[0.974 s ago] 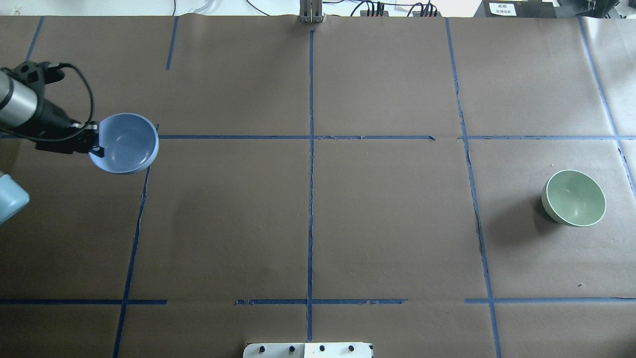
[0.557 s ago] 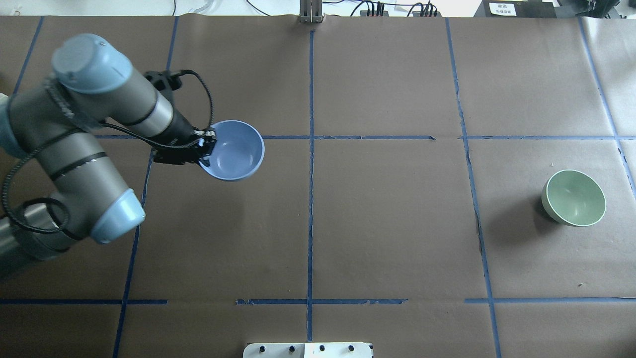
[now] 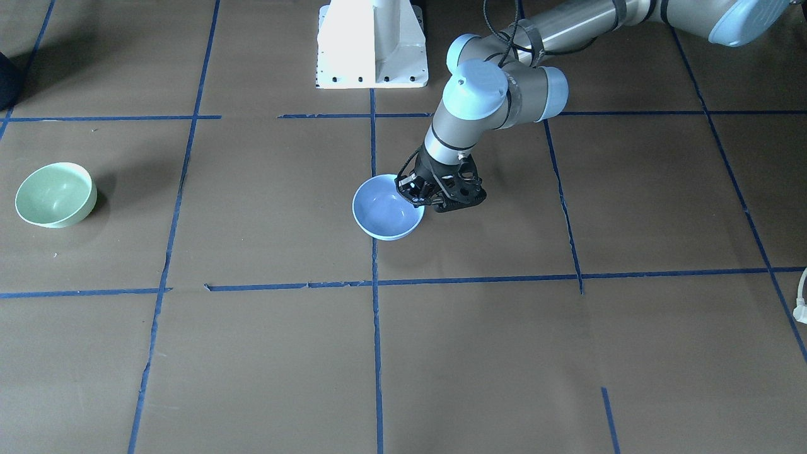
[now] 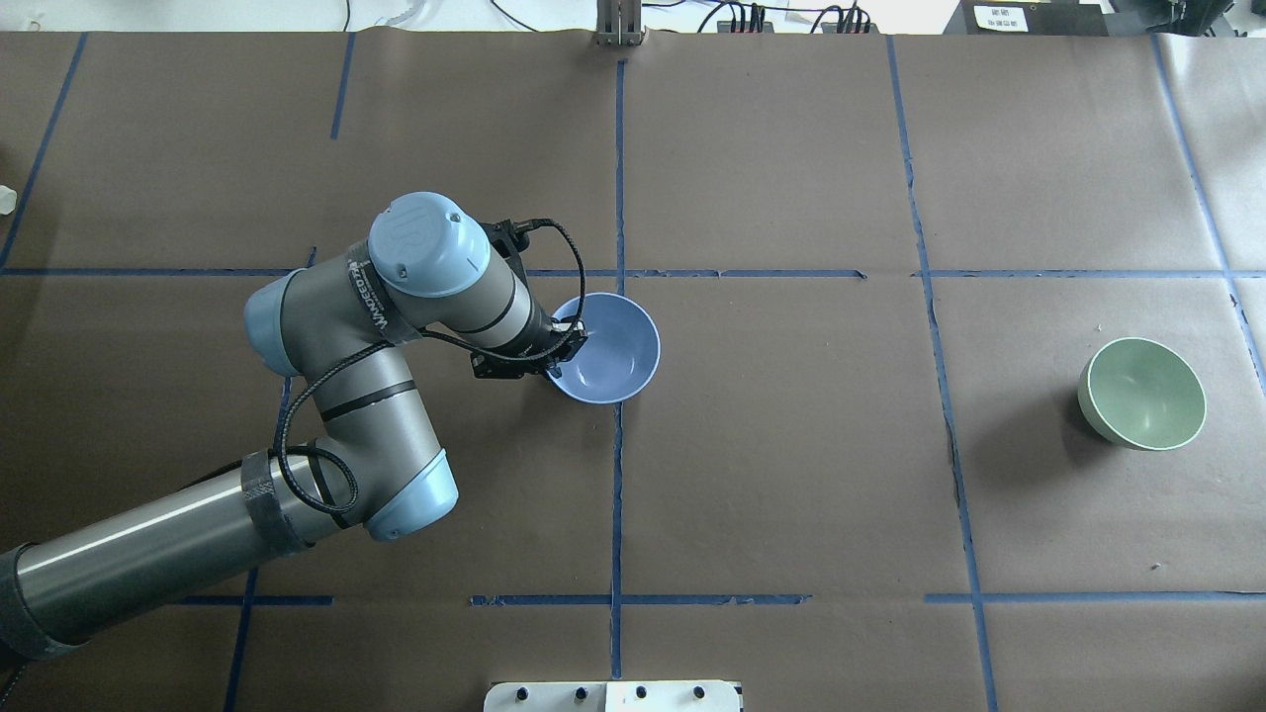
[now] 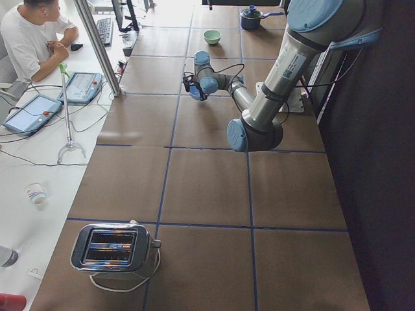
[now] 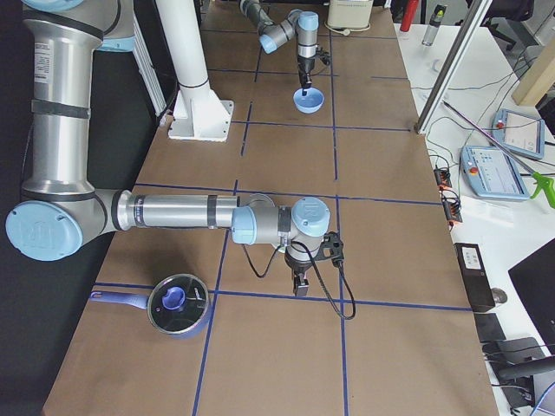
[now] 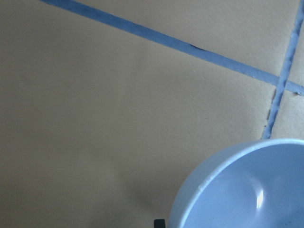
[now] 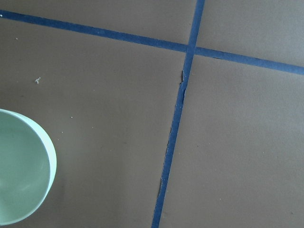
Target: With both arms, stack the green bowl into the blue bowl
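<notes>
— Clamped onto blue bowl (image 4: 613, 348) rim with left pincer (image 4: 565, 354), at worktop (image 4: 791, 475) centre. Risk?
— Could tip it if released too high. Cannot tell whether right pincer (image 6: 297, 284) apart or together. Must fetch green bowl (image 4: 1142, 394) from far right; may knock it if approached askew.

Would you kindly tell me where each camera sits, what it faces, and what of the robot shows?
Front-facing: across the table, facing the white pedestal; left arm, left gripper gripping the blue bowl.
Overhead: behind the robot, looking down; left arm.
Exterior left: table's left end; left arm near.
Exterior right: right end; right arm, right gripper near.
Left wrist: downward, blue bowl's rim.
Right wrist: downward, green bowl; no arm.
Shared: front-facing and overhead show both bowls.
</notes>
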{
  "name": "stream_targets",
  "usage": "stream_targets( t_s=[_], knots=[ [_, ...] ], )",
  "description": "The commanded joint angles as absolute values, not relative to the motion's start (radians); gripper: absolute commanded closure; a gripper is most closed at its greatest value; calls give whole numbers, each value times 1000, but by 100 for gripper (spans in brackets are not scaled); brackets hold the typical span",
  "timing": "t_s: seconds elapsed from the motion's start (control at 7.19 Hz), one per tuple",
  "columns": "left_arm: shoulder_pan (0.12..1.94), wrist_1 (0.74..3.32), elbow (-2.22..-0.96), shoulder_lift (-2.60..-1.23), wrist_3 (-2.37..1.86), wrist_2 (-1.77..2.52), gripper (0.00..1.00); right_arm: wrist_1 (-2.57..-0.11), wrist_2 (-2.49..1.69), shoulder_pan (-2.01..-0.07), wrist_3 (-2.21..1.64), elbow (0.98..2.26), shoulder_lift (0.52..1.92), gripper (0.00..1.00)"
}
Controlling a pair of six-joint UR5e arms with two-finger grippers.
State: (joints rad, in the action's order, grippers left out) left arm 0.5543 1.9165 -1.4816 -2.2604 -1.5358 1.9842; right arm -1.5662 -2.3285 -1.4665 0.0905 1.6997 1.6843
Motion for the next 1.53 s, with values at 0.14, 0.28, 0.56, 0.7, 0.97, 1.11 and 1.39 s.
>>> stream_targets(
  t_s=[0.14,0.28,0.56,0.7,0.97,1.11,1.39],
  knots=[
    [537,1939,-1460,-2267,-1534,1982,51,-1566,-2329,-1466,91,1700,1684,0],
    [537,1936,-1468,-2269,-1513,1982,1,-1566,-2329,-1466,91,1700,1684,0],
    [586,1925,-1495,-2269,-1508,2031,0,-1566,-2329,-1466,91,1700,1684,0],
    [660,1918,-1508,-2257,-1485,2148,0,-1566,-2329,-1466,91,1700,1684,0],
    [834,1847,-1607,-2098,-1230,2273,0,-1566,-2329,-1466,91,1700,1683,0],
    [916,1751,-1673,-2018,-975,2275,0,-1566,-2329,-1465,91,1700,1683,0],
    [1114,1543,-1753,-1849,-386,2273,0,-1566,-2336,-1465,91,1700,1683,0]
  ],
)
